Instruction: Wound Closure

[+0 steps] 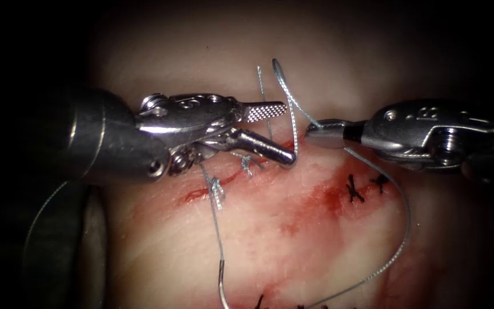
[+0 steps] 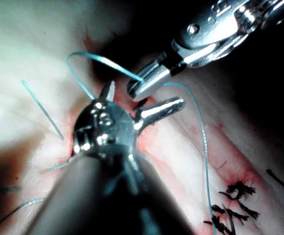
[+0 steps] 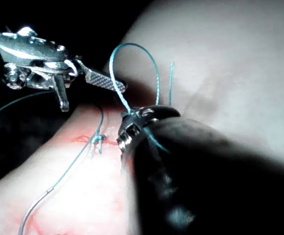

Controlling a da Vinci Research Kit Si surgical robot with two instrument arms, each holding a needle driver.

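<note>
Gripping the thread (image 1: 293,117) in clenched jaws: right tool (image 1: 322,135), entering from the right, level with the cut's (image 1: 224,182) right end. Thread loop rising above those jaws, then trailing down and right in a wide arc across the tissue (image 1: 270,246). Same grasp seen in left wrist view, right tool (image 2: 144,84) pinched on thread (image 2: 102,59).

Left tool (image 1: 275,131) released, jaws spread wide, holding nothing; serrated upper jaw level, lower jaw angled down toward the cut's right end, whether touching tissue, cannot tell. Thread passing just beside the spread jaws. Right wrist view: left tool (image 3: 90,90) splayed just beside the loop (image 3: 132,54).

Needle (image 1: 222,283) lying free on tissue below the cut, held by neither tool, not in the tissue; thread running up from it to the cut. Knotted stitches (image 1: 217,189) across the cut. Dark stitches (image 1: 354,190) off right. Red fluid (image 1: 321,200) smeared between.
</note>
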